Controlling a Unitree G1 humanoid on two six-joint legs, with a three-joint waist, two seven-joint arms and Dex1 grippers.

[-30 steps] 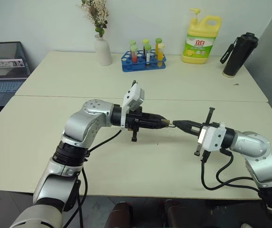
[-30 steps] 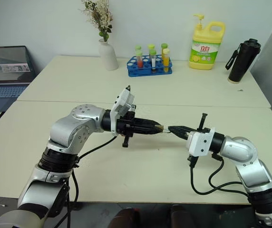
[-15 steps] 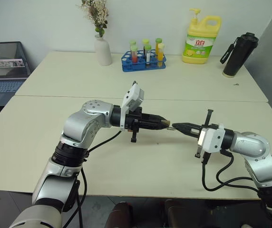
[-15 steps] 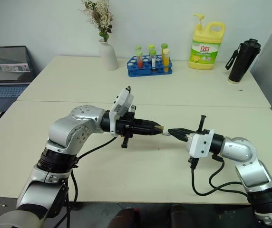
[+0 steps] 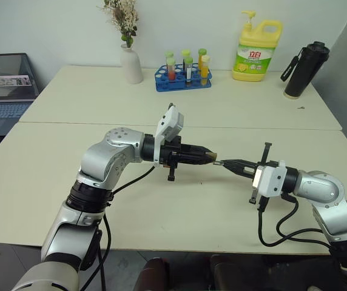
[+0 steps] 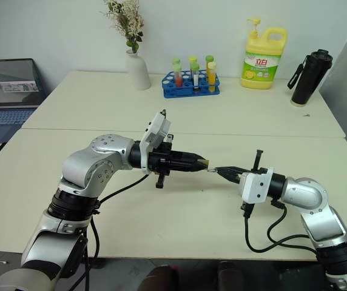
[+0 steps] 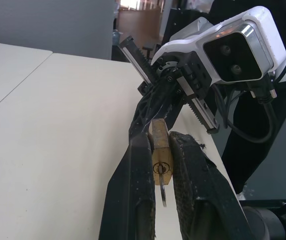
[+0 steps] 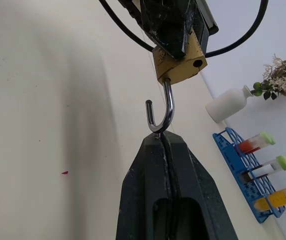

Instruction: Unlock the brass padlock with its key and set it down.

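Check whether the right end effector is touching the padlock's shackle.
Touching. The right wrist view shows the shut right end effector pinching the bend of the open shackle.

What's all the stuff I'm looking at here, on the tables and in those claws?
Brass padlock: one, gold body, silvery shackle swung open, clamped in the left gripper.
Key: one, silvery, in the padlock's keyhole.
Tables: two, cream, pushed together.
Vase: one, white, dried flowers, far table.
Test tube rack: one, blue, coloured tubes, beside the vase.
Detergent jug: one, yellow, far table.
Bottle: one, black, far right.
Laptop: one, open, far left.
Left gripper: black, shut on the padlock body.
Right gripper: black, shut on the shackle's bend.
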